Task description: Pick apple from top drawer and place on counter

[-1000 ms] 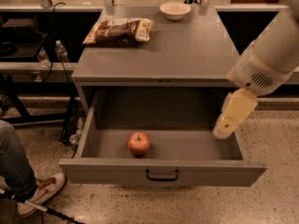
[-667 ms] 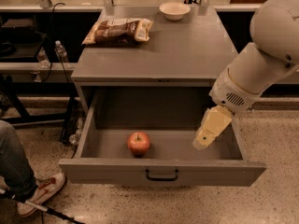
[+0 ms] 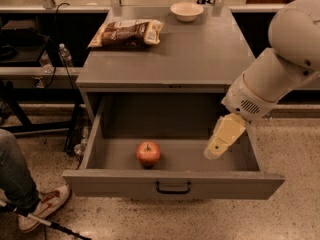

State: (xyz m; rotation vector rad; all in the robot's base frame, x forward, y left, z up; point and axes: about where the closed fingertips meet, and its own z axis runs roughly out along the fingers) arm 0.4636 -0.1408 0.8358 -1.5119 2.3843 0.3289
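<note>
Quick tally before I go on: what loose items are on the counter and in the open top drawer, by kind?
Apple, in the top drawer: 1
Snack bag, on the counter: 1
Bowl, on the counter: 1
Total: 3
The gripper hangs inside the drawer's right side, apart from the apple.

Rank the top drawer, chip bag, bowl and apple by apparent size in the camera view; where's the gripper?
1. top drawer
2. chip bag
3. bowl and apple: look about alike; the bowl sits farther back, so unranked.
The gripper hangs over the drawer's right side, apart from the apple.
</note>
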